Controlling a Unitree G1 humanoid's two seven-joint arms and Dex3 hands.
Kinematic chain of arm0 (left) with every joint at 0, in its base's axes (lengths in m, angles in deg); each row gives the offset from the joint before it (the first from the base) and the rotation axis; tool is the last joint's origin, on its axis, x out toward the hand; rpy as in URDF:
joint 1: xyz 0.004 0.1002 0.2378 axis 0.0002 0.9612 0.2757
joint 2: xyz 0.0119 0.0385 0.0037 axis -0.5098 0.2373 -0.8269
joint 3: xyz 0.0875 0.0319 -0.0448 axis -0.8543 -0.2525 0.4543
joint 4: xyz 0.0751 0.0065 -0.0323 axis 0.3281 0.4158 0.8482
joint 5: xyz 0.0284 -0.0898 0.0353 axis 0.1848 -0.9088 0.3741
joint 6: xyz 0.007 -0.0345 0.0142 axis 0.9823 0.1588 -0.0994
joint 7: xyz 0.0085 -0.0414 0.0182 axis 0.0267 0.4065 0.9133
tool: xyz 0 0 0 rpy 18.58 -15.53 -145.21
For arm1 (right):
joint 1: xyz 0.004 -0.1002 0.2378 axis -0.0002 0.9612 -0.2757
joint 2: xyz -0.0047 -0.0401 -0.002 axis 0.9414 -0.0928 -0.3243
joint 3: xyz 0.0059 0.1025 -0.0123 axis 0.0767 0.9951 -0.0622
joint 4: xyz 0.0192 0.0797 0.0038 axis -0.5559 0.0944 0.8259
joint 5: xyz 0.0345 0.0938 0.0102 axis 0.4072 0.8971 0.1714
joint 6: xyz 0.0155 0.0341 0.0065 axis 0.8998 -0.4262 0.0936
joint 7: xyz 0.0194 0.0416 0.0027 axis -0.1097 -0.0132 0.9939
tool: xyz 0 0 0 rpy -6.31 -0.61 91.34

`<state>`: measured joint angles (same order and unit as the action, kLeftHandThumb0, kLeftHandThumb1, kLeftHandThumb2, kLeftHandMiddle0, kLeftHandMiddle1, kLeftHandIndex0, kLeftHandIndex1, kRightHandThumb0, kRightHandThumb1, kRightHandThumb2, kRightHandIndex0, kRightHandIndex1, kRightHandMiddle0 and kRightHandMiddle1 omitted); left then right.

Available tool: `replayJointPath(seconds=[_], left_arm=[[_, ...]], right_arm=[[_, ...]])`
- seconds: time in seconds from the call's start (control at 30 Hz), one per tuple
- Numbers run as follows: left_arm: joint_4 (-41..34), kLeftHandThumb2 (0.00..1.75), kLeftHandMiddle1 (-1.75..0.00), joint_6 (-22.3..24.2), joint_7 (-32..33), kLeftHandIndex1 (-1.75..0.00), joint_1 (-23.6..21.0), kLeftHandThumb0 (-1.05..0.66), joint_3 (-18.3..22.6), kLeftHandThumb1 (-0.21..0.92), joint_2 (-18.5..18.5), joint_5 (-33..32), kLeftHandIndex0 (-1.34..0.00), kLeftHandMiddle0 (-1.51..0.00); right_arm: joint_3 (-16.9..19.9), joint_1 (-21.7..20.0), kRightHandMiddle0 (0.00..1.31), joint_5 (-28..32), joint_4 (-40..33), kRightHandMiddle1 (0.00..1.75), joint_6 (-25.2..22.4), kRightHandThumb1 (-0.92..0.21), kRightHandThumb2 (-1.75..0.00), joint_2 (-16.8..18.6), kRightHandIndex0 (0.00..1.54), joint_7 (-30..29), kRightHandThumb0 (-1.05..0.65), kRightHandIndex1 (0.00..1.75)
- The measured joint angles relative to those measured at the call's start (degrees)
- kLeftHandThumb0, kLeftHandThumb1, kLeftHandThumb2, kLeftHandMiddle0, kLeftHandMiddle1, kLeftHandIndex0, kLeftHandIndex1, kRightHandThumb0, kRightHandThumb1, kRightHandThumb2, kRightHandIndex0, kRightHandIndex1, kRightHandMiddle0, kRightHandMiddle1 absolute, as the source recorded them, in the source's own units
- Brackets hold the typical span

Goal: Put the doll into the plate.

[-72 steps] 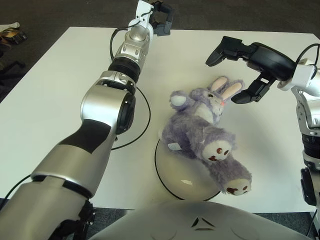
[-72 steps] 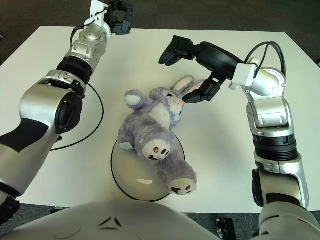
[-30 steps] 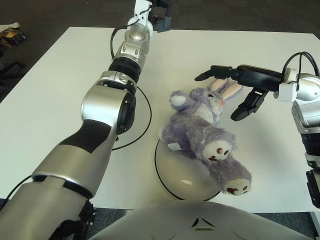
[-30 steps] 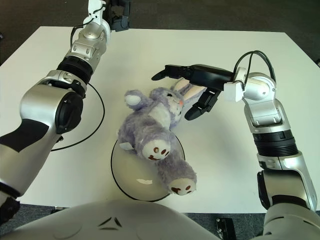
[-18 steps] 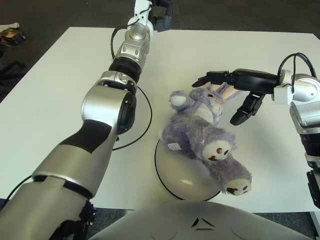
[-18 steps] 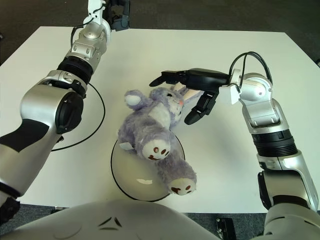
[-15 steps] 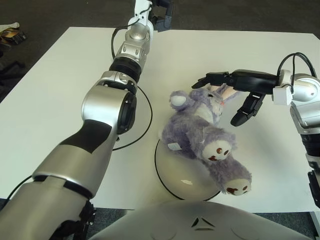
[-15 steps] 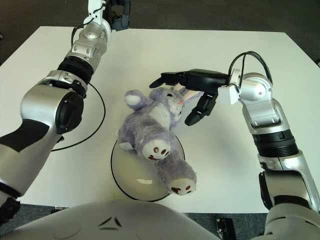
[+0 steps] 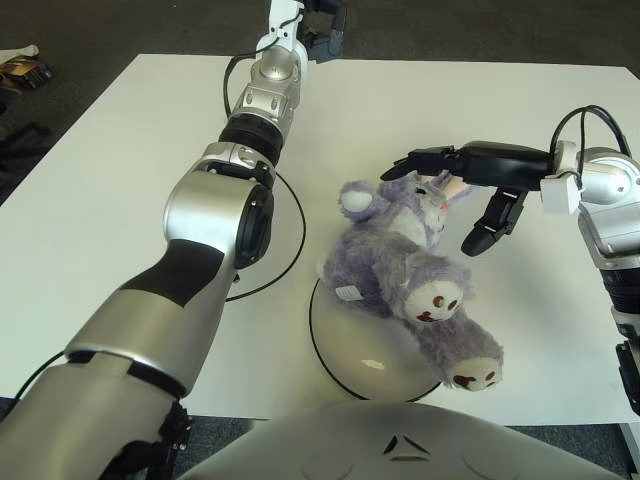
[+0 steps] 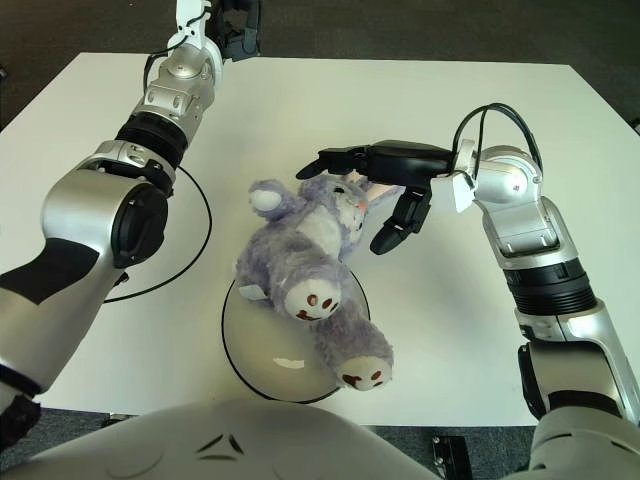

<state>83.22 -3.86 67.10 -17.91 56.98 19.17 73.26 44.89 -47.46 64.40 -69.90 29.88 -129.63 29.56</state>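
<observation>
The white table (image 9: 120, 170) fills most of both views, with dark floor beyond its far edge. The left arm (image 9: 215, 215) reaches across it from the near left corner to the far edge, where the left robot hand (image 9: 322, 22) shows at the top of the view; whether its fingers are spread or curled cannot be told.

The doll (image 9: 405, 275), a purple plush rabbit, lies on its back slantwise near the table's middle. Its legs and lower body rest across the plate (image 9: 350, 355), one foot overhanging the plate's near right rim. Its head and pink-lined ears lie off the plate on the bare table, pointing toward the far right.

The plate is pale with a dark rim and sits at the near edge of the table, partly covered by the doll.

A thin black cable loops out over the table just left of the plate, partly hidden under the left arm.

The right robot hand (image 9: 470, 185) is at the doll's head, fingers spread wide: the upper fingers (image 10: 340, 157) extend over the ears, the lower finger (image 9: 480, 235) hangs to the right of the head. It grasps nothing.
</observation>
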Motion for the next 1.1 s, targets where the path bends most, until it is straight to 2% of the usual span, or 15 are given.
replayJointPath(seconds=[0.43, 0.57, 0.93, 1.1], left_arm=[[-0.1, 1.14, -1.68, -0.3, 1.0, -1.68, 0.0, 0.00, -0.4, 0.43, 0.0, 0.5, -0.46, -0.45], [-0.1, 1.11, -1.65, -0.3, 1.3, -1.68, 0.0, -0.01, -0.5, 0.46, 0.0, 0.6, -0.54, -0.34], [-0.3, 1.15, -1.68, -0.3, 2.2, -1.74, 0.0, -0.01, -1.5, 0.45, 0.1, 1.7, -0.52, -0.32], [-0.4, 1.15, -1.67, -0.3, 2.3, -1.74, 0.0, -0.01, -2.0, 0.44, 0.0, 1.9, -0.51, -0.33]], right_arm=[[-1.8, 0.9, 0.00, 2.3, 0.5, 0.32, -0.4, -0.48, -0.72, 1.3, 0.21, 2.4, -0.71, 0.05], [-2.4, 0.9, 0.00, 2.5, 0.6, 0.30, -1.3, -0.49, -0.72, 1.4, 0.22, 2.9, -0.70, 0.05], [-3.0, 1.0, 0.00, 5.3, 2.8, 0.32, -0.8, -0.54, -0.69, 3.3, 0.22, 4.4, -0.71, 0.03], [-3.6, 1.0, 0.00, 5.0, 4.8, 0.38, 0.4, -0.53, -0.68, 4.6, 0.23, 4.2, -0.69, 0.03]])
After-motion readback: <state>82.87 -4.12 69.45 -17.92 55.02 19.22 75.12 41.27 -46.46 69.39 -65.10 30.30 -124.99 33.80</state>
